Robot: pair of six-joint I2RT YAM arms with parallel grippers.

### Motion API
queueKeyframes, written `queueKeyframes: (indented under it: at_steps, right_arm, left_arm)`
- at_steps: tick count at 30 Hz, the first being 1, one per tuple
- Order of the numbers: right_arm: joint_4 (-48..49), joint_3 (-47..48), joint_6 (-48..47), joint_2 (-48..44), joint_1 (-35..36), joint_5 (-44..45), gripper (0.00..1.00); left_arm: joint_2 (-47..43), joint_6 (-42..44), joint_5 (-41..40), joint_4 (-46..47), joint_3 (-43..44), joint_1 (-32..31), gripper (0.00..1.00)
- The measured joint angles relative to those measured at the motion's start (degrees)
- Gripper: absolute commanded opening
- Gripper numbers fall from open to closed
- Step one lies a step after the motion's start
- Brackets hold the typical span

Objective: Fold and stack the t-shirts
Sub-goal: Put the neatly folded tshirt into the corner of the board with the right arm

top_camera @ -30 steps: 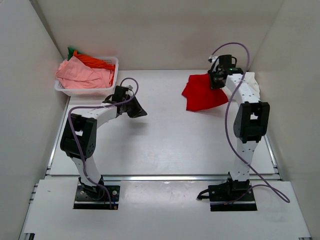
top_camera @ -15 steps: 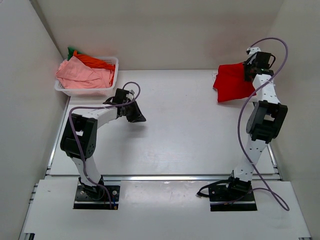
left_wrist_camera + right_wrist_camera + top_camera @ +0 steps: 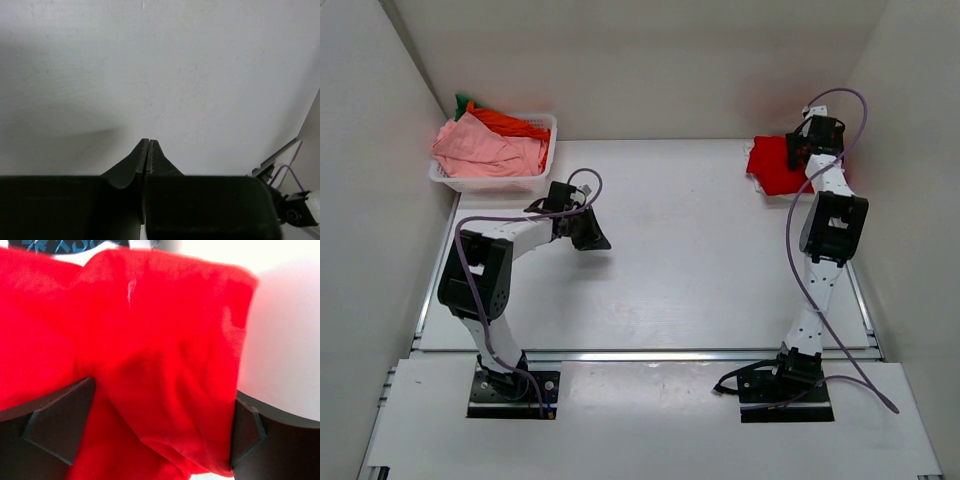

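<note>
Lying on the white table (image 3: 690,270) between pale walls (image 3: 620,60): red t-shirt (image 3: 770,166), basket (image 3: 490,182).

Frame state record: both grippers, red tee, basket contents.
left gripper: shut, empty, over the table
right gripper: open, fingers either side of the red t-shirt
red t-shirt: folded at the table's far right corner
basket: far left; holds pink t-shirt, orange t-shirt, green t-shirt
</note>
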Motion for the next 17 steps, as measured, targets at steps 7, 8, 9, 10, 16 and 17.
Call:
queueKeyframes:
  at_steps: [7,8,9,10,16,17]
  right_arm:
    - [-4.42,-4.96,2.97,-10.95,3.23,7.87,0.99]
    - [-5.62,-7.32,3.78,-14.82,3.85,8.39,0.99]
    - [-6.4,-10.14,4.61,-19.02,4.35,8.63,0.99]
    - [-7.52,-12.92,5.18,-23.34,5.01,9.09,0.99]
    - [-9.42,-34.95,8.2,-48.41,13.29,15.78,0.99]
    - [-10.56,-39.34,9.22,-51.8,15.06,15.91,0.99]
  left_arm:
    - [-4.87,3.19,4.7,-2.08,-2.99,-0.37,0.27]
    - [-6.1,3.93,4.72,-2.73,-3.26,-0.79,0.3]
    - [-7.74,4.7,4.7,-2.86,-3.85,-1.4,0.31]
    - [-9.62,5.16,4.79,-2.86,-4.74,-2.08,0.3]
    - [-22.12,6.14,6.69,-2.29,-11.17,-4.81,0.23]
    - [-24.11,6.14,6.64,-2.03,-12.22,-4.94,0.23]
